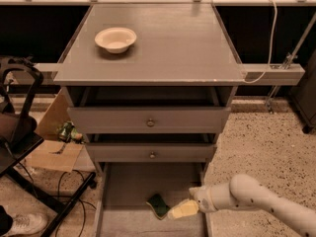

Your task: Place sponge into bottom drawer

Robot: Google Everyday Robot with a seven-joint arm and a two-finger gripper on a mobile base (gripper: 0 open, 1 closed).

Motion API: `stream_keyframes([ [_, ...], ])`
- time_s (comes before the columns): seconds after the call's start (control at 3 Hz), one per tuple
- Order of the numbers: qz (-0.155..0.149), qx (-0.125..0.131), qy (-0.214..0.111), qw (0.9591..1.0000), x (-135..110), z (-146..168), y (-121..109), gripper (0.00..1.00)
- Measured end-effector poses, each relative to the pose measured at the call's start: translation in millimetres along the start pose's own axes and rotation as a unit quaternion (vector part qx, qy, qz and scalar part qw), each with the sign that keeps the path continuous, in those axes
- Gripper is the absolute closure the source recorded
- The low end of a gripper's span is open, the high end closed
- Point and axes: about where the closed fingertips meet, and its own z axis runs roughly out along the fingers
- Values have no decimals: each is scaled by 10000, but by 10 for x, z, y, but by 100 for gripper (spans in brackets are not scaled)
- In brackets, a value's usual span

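The sponge (158, 204), dark green on top with a yellow edge, lies flat on the grey floor of the bottom drawer (128, 184), near the drawer's front middle. The bottom drawer is pulled out below the two knobbed drawers. My gripper (175, 212) reaches in from the right, over the drawer floor. Its cream fingertips sit just right of the sponge, at its edge. The gripper is open and holds nothing.
A white bowl (115, 38) stands on the cabinet top at the left. The two upper drawers (150, 123) stand slightly out. A black chair frame (22, 147), a cardboard sheet (52, 154) and cables lie on the floor to the left. Speckled floor is to the right.
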Motion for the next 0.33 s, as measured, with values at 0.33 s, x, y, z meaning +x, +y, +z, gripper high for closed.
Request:
stream_keyframes([
  [0.33, 79, 77, 466, 9989, -120, -614, 382, 0],
])
